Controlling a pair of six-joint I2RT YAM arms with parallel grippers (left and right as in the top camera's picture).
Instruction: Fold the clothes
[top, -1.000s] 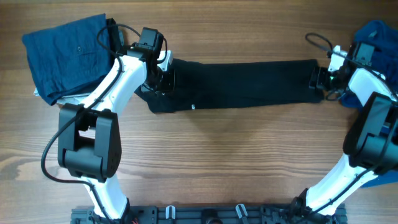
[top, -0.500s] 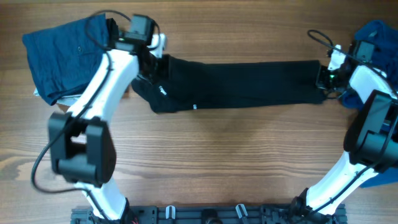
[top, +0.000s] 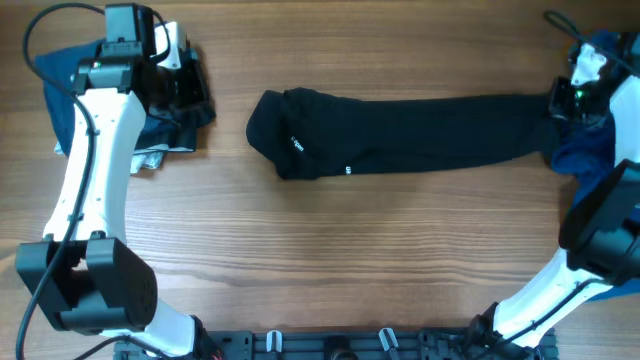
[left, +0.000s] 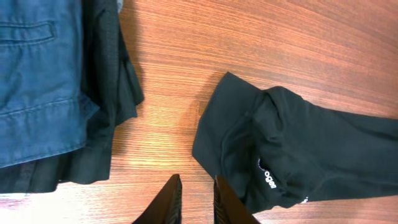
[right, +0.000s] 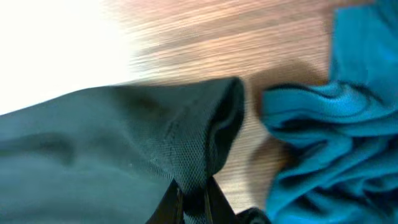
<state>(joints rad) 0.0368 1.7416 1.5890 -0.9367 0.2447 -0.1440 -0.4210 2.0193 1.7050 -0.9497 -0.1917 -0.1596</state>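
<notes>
The black polo shirt (top: 400, 135) lies folded into a long strip across the table's middle, collar end at the left, with white lettering (left: 266, 177) showing. My right gripper (top: 562, 100) is shut on the strip's right end; in the right wrist view the mesh fabric (right: 112, 137) is bunched between my right gripper's (right: 193, 190) jaws. My left gripper (top: 195, 95) hangs at the far left, apart from the shirt (left: 298, 149). In its wrist view my left gripper (left: 196, 180) is narrowly open over bare wood, holding nothing.
A folded blue denim garment (left: 37, 81) lies on a dark one (left: 106, 124) at the back left (top: 50, 70). A crumpled teal-blue garment (right: 336, 124) sits at the right edge (top: 580, 150), next to the shirt's held end.
My left gripper let go of the shirt's left end and swung away to the back left. My right gripper shut on the right end and drew the shirt rightward.
</notes>
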